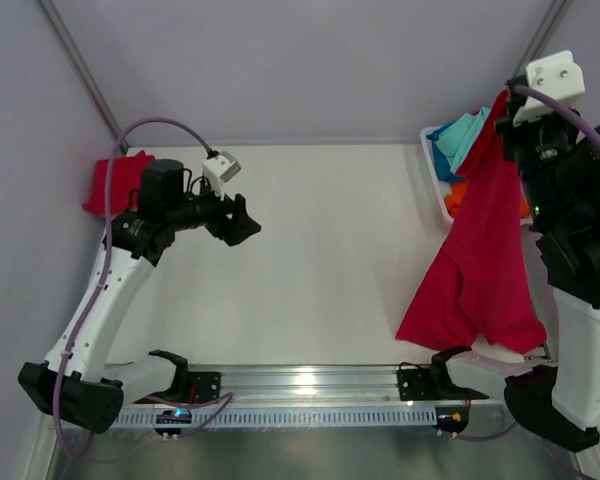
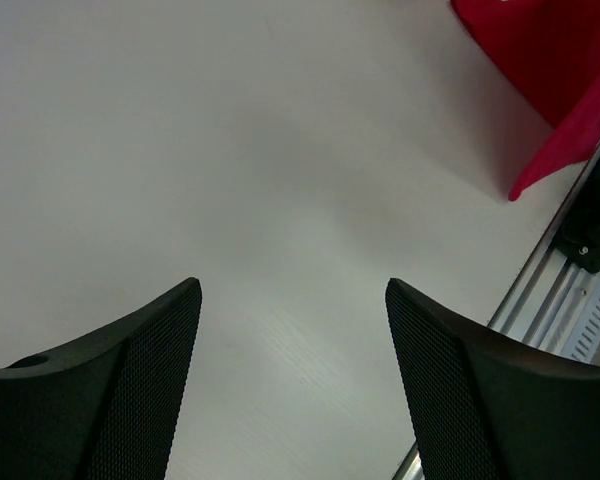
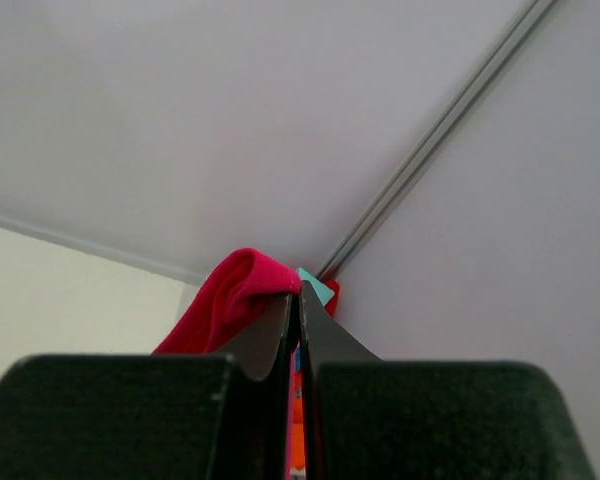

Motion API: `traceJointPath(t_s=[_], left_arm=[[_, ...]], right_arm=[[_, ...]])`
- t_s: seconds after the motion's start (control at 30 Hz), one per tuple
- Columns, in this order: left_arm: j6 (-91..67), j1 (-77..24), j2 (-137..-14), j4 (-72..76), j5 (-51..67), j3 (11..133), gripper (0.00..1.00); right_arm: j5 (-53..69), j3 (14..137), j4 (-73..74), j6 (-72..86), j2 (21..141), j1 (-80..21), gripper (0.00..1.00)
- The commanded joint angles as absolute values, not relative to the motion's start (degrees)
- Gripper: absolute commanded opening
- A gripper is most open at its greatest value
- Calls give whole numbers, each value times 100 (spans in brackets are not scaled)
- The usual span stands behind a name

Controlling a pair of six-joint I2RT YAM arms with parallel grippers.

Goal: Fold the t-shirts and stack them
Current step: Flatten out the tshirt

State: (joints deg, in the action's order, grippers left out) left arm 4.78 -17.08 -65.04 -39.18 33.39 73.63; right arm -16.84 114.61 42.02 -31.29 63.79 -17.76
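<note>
A crimson t-shirt (image 1: 485, 250) hangs in the air at the right, its lower edge near the table's front. My right gripper (image 1: 505, 108) is raised high and shut on the t-shirt's top edge; in the right wrist view the cloth (image 3: 230, 295) bunches over the closed fingertips (image 3: 300, 290). Another red t-shirt (image 1: 115, 182) lies folded at the back left. My left gripper (image 1: 242, 222) hovers just right of it over bare table, open and empty, its fingers (image 2: 150, 350) wide apart. The hanging t-shirt's corner (image 2: 550, 60) shows in the left wrist view.
A white basket (image 1: 427, 150) at the back right holds teal (image 1: 465, 130), blue and orange (image 1: 458, 192) t-shirts, partly hidden behind the hanging one. A metal rail (image 1: 310, 380) runs along the near edge between the arm bases. Walls close in at back and sides.
</note>
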Motion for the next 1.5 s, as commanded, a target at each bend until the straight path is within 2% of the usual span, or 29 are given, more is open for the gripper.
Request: traceJointPath(t_s=[0.0, 0.17, 0.27, 0.43, 0.47, 0.6, 0.97, 1.2, 1.33, 1.47], left_arm=[[325, -1977, -6811, -3261, 3665, 7365, 76], [395, -2836, -7635, -3041, 3612, 7470, 77], [650, -3346, -8076, -3268, 3630, 7804, 84], [1334, -4270, -9052, -3498, 3192, 8348, 88], [1379, -4602, -9175, -3446, 3121, 8402, 91], [1239, -5018, -9781, -3032, 3120, 8753, 93], [2047, -4992, -11196, -2725, 2311, 9500, 96], [1671, -4729, -12074, -2444, 2847, 10308, 96], [959, -4465, -12594, -2128, 3234, 10959, 96], [669, -4263, -13042, -1820, 4006, 11469, 96]], right_arm=[[-1688, 12179, 3550, -3068, 6967, -1758, 3], [-1582, 12656, 3402, -2910, 7584, -1767, 3], [-1503, 12840, 3226, -2900, 7813, -1784, 3], [-1520, 13104, 3024, -2988, 8007, -1837, 3], [-1512, 13104, 3015, -3014, 8016, -1846, 3], [-1556, 13061, 3084, -3023, 7981, -1872, 3], [-1713, 12753, 3155, -3120, 7585, -1872, 3], [-1828, 12665, 3234, -3155, 7444, -1872, 3], [-1837, 12542, 3322, -3120, 7366, -1872, 3], [-1845, 12445, 3322, -3181, 7330, -1872, 3]])
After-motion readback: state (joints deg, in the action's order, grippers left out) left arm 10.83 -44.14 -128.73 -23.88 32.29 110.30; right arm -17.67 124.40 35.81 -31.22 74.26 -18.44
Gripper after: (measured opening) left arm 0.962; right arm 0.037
